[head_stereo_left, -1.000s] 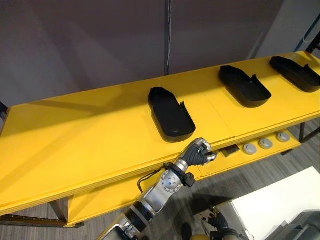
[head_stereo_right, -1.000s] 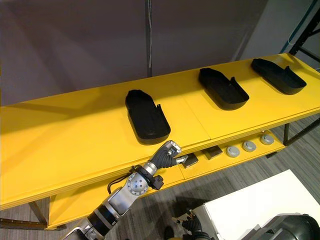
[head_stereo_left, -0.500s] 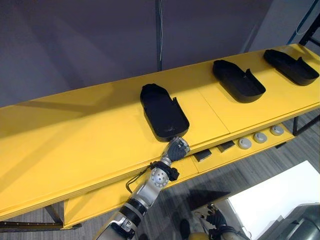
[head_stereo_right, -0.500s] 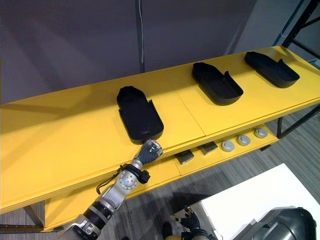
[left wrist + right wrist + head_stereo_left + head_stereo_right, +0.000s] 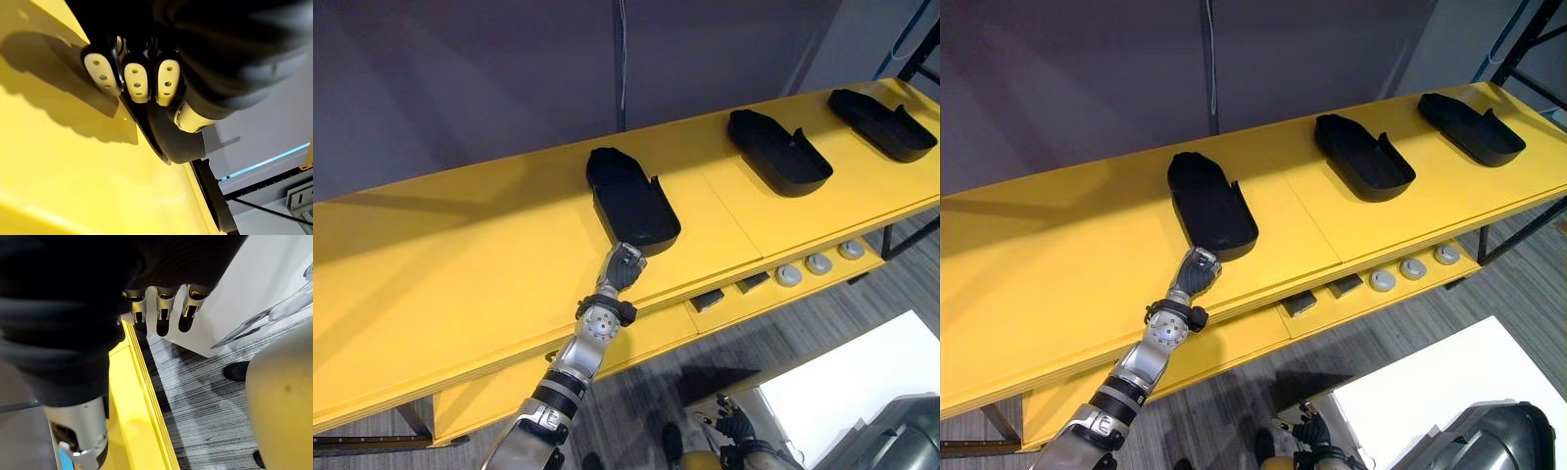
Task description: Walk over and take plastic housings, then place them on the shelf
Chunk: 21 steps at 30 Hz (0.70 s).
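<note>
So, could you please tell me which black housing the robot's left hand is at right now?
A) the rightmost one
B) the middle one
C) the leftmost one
C: the left hand is at the near end of the leftmost housing, while the middle housing and the rightmost housing lie well apart from it, further along the yellow shelf.

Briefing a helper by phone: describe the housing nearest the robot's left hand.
On the long yellow shelf, find the leftmost housing in the black row. The other two housings lie further right; only this one has the left hand at its near end.
</note>
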Tool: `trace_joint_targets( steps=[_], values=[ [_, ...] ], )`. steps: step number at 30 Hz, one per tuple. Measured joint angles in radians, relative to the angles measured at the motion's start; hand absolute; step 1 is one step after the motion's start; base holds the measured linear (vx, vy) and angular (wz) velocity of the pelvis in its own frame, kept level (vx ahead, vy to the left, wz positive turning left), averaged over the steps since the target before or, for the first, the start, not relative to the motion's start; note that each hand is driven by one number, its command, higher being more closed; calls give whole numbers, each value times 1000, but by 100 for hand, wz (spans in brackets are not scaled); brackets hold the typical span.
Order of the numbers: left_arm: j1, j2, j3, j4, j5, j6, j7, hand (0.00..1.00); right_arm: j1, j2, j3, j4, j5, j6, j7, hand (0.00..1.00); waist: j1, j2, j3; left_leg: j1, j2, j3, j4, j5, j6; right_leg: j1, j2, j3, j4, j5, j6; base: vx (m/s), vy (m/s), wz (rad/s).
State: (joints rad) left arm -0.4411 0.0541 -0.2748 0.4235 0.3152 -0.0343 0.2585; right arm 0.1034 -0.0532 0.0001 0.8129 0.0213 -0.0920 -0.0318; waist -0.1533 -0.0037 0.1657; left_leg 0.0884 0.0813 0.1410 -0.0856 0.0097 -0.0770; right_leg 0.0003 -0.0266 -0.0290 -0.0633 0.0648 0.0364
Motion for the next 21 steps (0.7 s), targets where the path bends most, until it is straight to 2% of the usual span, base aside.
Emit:
trace_joint_targets(
  steps=[9, 14, 17, 21],
  values=[
    [-13, 1, 16, 9, -24, 0, 10, 100, -1, 0, 0, -1, 0, -4, 0, 0, 0, 0, 5, 4, -1, 8, 1, -5, 1, 1, 0, 9, 0, 0, 0, 0, 0, -1],
    [-9, 1, 16, -10, -89, -1, 13, 100, -2, 0, -1, -2, 0, -4, 0, 0, 1, 1, 6, 3, -4, 4, 3, -5, 1, 3, -3, 4, 0, 0, 0, 0, 0, 2],
    [35, 1, 17, -122, -119, -1, 13, 100, -5, 1, -8, 3, 0, -4, -1, 0, 3, 3, 7, 4, -5, -10, 7, -4, 1, 14, -4, -12, 0, 0, 0, -1, 2, 13],
    [92, 7, 52, -353, -161, -34, 15, 100, -5, -1, -21, 17, 1, -3, -7, 0, 27, 6, 8, 3, -5, -26, 16, -5, 1, 21, -10, -19, 4, -4, 4, -16, 10, 9]
  ],
)
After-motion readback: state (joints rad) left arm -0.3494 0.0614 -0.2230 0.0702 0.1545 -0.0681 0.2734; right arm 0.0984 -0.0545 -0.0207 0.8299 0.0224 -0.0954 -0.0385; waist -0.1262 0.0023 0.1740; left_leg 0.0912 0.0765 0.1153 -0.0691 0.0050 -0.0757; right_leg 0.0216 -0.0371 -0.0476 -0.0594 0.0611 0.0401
